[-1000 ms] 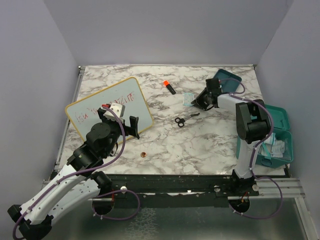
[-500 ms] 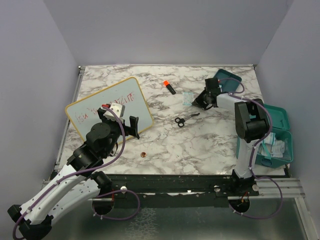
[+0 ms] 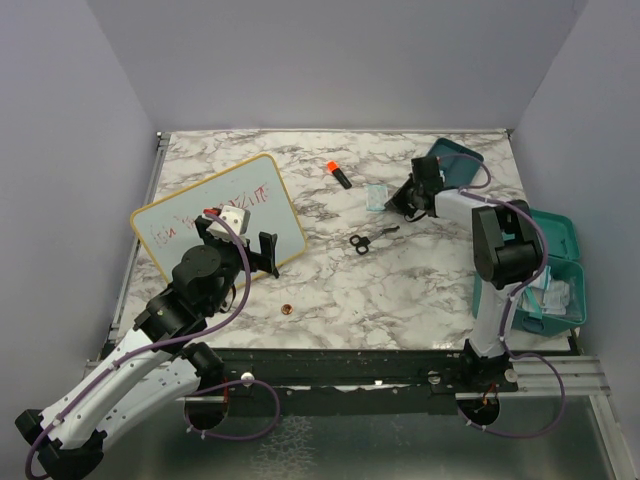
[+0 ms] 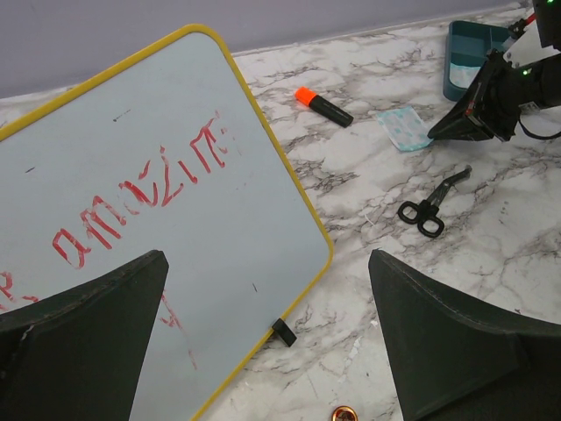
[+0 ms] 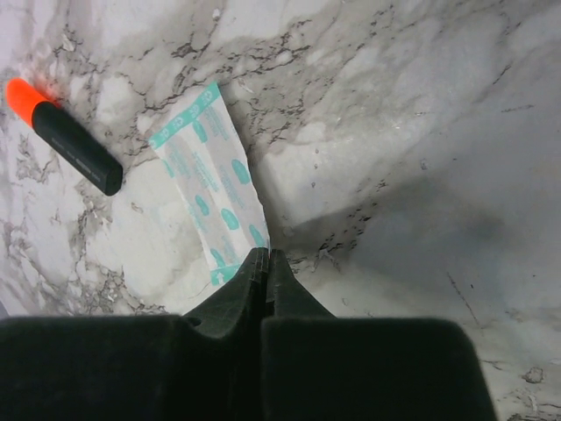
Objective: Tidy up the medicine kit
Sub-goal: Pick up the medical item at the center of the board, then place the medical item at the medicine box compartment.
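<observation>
The teal medicine kit case [image 3: 556, 262] lies open at the table's right edge with packets inside. Its teal tray insert [image 3: 456, 160] sits at the back right and also shows in the left wrist view [image 4: 470, 54]. My right gripper [image 3: 390, 207] [image 5: 266, 254] is low on the table left of the tray. Its jaws are pressed together on the near corner of a white-and-teal plaster packet [image 5: 207, 184] [image 3: 376, 195]. My left gripper [image 4: 267, 263] [image 3: 240, 245] is open and empty above the whiteboard's near right edge.
A yellow-framed whiteboard [image 3: 215, 212] with red writing lies at the left. An orange-capped black marker [image 3: 338, 174] lies at the back centre. Black scissors [image 3: 362, 243] lie mid-table. A small copper ring [image 3: 287, 310] lies near the front.
My right gripper has hardly moved, with the packet at its tips. The left arm has not moved.
</observation>
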`<state>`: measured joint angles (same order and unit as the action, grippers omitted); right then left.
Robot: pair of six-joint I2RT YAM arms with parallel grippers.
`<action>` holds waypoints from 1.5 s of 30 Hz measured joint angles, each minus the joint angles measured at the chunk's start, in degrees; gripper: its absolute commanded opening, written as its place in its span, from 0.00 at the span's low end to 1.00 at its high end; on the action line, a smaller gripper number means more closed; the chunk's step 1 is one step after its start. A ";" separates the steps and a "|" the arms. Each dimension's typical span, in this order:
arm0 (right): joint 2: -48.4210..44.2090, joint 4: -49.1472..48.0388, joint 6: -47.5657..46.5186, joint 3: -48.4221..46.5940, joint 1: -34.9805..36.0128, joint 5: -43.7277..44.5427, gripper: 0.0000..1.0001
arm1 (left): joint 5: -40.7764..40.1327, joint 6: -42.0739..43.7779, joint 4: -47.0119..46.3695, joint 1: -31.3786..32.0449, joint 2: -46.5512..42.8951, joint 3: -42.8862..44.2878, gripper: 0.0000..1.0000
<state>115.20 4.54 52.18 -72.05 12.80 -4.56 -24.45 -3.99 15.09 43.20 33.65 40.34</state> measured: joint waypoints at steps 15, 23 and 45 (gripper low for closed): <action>-6.71 -1.44 -1.66 -0.11 0.00 1.53 0.01 | 0.00 0.00 0.00 0.00 -0.28 0.00 0.99; -8.37 -1.42 -1.77 -2.86 -1.01 3.93 0.01 | 0.00 0.00 0.00 0.00 -0.39 0.00 0.99; -8.22 -3.54 -1.92 -3.85 -11.15 11.65 0.01 | 0.00 0.00 0.00 0.00 -0.39 -0.50 0.99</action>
<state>106.98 0.99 50.26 -75.90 1.65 7.09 -24.45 -3.99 15.09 43.20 33.26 39.83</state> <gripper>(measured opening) 0.014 0.988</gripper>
